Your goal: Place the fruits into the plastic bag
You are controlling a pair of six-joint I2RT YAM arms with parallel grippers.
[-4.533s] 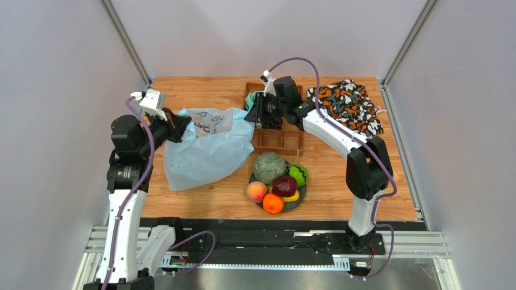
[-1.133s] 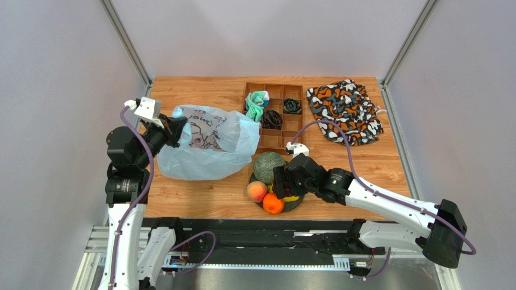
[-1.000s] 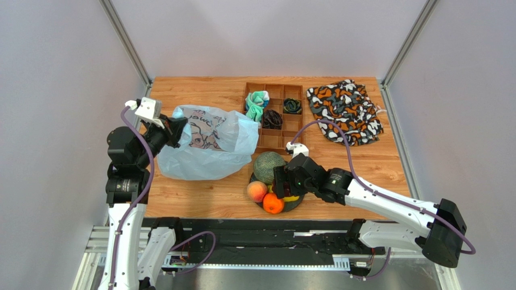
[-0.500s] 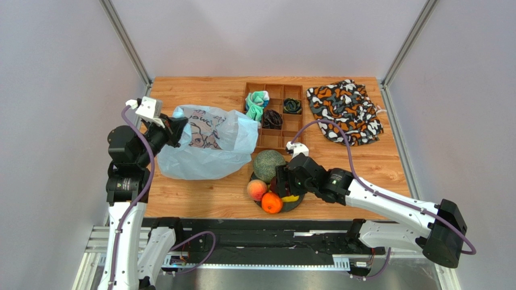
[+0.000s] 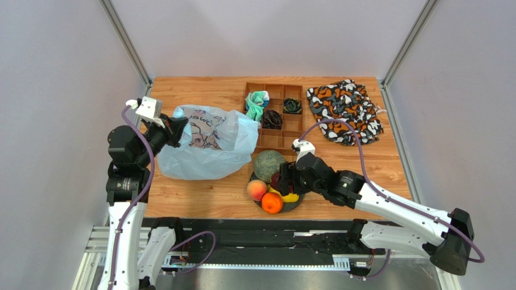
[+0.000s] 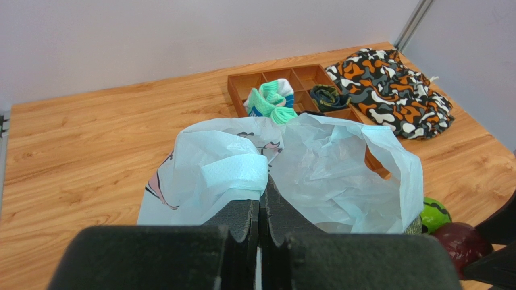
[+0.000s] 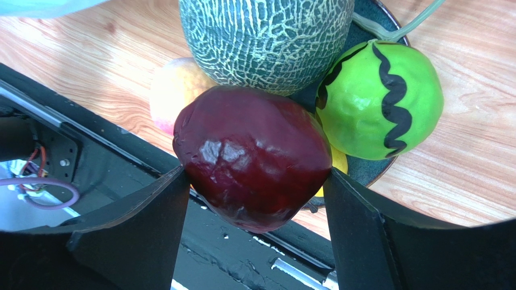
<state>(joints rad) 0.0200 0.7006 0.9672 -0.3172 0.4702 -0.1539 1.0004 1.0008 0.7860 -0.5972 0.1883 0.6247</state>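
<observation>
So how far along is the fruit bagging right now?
Done: the left gripper is shut on the bag, holding its rim up. In hand: the right gripper is closed on the red fruit at the plate. Left: no fruit is bagged yet; the melon, peach, orange, green fruit and mango sit on the plate.

Wooden table (image 5: 200, 90): bag (image 5: 206, 148), organizer (image 5: 274, 148), plate (image 5: 293, 206), cloth (image 5: 345, 109)

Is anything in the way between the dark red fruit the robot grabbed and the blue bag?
Yes. The big grey-green netted melon sits between the dark red fruit in the right gripper and the crinkly pale blue plastic bag, beside it on the dark plate. Lifting over it would probably clear.
</observation>
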